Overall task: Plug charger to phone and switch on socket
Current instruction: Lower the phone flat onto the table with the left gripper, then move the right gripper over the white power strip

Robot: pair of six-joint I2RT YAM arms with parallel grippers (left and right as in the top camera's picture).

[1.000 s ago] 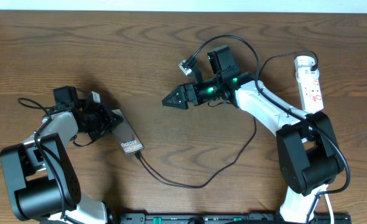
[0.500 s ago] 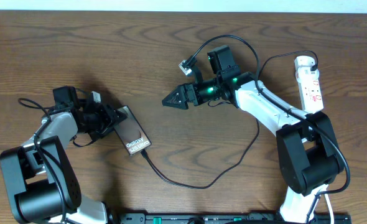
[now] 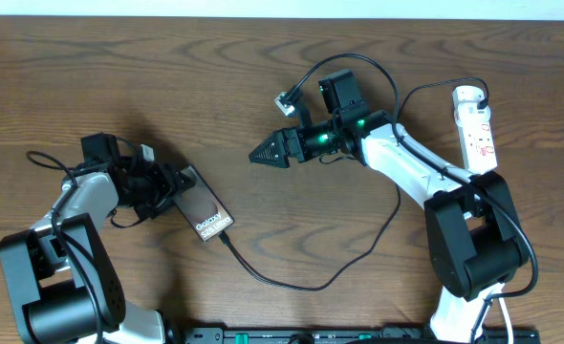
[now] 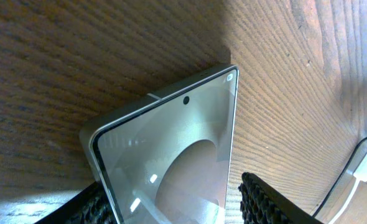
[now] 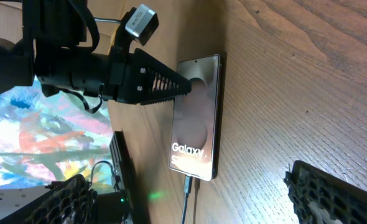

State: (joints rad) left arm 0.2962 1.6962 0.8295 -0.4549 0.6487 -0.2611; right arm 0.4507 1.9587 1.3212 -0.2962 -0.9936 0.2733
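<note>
The phone (image 3: 206, 210) lies flat on the wooden table at the left, its "Galaxy" end toward the front. My left gripper (image 3: 170, 183) is opening at its far end; in the left wrist view a finger sits at each side (image 4: 171, 196) of the glossy phone (image 4: 177, 149). The charger (image 3: 292, 285), a thin black cable, has its plug in the phone's near end and curves right toward my right arm. The right wrist view shows the phone (image 5: 196, 124) and the plug (image 5: 186, 184). My right gripper (image 3: 263, 153) is open and empty, above mid-table. The white socket (image 3: 477, 129) lies at the far right.
A dark bar (image 3: 358, 336) runs along the table's front edge between the two arm bases. A small grey camera sits on the right arm's gripper. The left arm (image 5: 65, 62) fills the upper left of the right wrist view.
The phone has turned in my left gripper, its plugged end swinging right and toward the front, and the cable near it shifted along. The right arm has not moved.
</note>
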